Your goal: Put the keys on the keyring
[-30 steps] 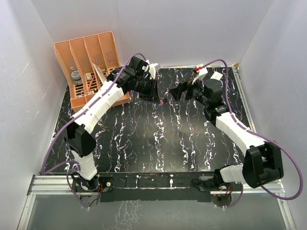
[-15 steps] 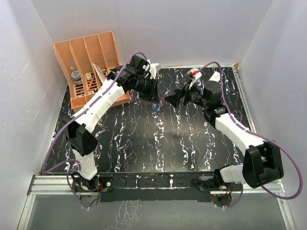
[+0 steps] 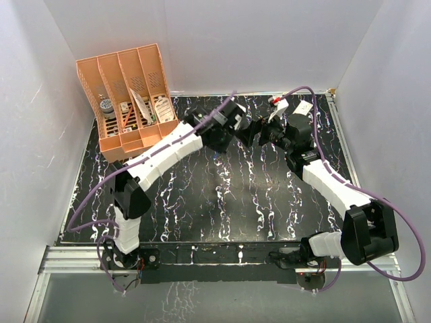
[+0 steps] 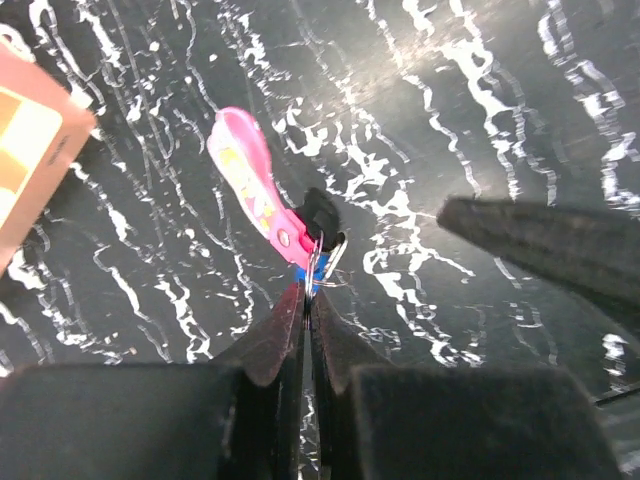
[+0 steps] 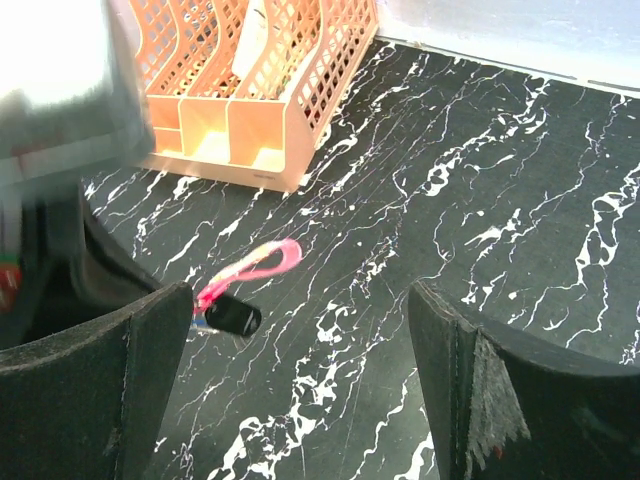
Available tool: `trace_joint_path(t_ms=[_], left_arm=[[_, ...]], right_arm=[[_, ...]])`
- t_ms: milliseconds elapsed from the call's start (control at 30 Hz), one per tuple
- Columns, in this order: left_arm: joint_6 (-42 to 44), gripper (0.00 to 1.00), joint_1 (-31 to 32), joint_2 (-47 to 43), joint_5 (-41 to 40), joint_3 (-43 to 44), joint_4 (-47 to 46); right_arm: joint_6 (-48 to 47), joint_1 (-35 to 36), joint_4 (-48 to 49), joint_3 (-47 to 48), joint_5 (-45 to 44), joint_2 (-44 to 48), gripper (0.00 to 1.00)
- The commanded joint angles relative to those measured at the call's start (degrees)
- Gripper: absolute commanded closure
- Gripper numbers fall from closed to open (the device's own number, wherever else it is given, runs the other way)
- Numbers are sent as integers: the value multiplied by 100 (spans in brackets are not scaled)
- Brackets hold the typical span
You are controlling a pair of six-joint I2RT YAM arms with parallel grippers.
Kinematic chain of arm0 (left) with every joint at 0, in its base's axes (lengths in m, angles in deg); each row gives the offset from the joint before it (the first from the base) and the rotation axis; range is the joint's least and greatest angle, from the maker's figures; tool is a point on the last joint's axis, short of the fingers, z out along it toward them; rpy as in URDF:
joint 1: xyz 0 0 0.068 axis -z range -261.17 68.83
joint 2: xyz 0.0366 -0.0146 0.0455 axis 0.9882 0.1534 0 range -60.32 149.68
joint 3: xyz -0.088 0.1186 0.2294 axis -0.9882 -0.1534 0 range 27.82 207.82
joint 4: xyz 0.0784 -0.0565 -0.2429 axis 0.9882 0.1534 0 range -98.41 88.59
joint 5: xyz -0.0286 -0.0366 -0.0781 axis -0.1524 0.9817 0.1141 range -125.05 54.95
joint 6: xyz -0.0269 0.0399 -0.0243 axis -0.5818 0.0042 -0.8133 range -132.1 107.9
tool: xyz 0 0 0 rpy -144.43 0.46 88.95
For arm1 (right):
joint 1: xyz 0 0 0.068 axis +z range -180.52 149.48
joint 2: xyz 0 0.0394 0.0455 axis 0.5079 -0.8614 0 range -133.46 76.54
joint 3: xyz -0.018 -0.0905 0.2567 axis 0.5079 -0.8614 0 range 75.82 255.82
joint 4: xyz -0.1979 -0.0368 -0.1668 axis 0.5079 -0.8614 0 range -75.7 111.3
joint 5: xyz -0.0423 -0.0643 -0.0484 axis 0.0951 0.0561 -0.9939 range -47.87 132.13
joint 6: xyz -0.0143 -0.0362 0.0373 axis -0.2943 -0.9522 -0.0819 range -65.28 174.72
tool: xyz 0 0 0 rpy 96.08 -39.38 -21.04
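The left gripper is reached out over the black table, to the right of the orange rack and past its front corner. Its two fingers are pressed tight together. The black key is pinched by its blade at their tips, and only a little bit of blue can be seen there. A small silver ring is seen right beside the blue key. Just past it, the black key's head is found, touching the end of the keyring. The keyring is a pink strap. It is pointed away from the fingertips and back toward the rack, but the rack is not touched by it. The strap is lifted off the table. The right gripper is held a little further to the right of the rack than the keys, and it is turned to face them. Its fingers are spread wide apart, and nothing is held between them. Farthest away, the rack is stood at the back left of the table.
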State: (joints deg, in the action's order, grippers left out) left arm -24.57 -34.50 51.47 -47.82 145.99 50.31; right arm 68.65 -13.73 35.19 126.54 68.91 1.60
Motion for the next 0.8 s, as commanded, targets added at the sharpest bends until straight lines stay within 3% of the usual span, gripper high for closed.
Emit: trace_joint_path(t_ms=[0, 100, 300, 500, 767], left_arm=[[229, 100, 228, -811, -1923, -826, -914], [339, 100, 228, -1036, -1889, -1036, -1332], [229, 100, 235, -713, -2748, -599, -748], [164, 100, 149, -1637, -1041, -1486, -2203], [85, 100, -182, -1314, 1288, -684, -1734]], right_arm=[[71, -18, 205, 70, -292, 269, 13], [53, -32, 151, 55, -351, 338, 12], [84, -80, 83, -24, -497, 426, 11], [96, -93, 323, -115, 47, 436, 12], [93, -90, 782, -263, 833, 491, 14]])
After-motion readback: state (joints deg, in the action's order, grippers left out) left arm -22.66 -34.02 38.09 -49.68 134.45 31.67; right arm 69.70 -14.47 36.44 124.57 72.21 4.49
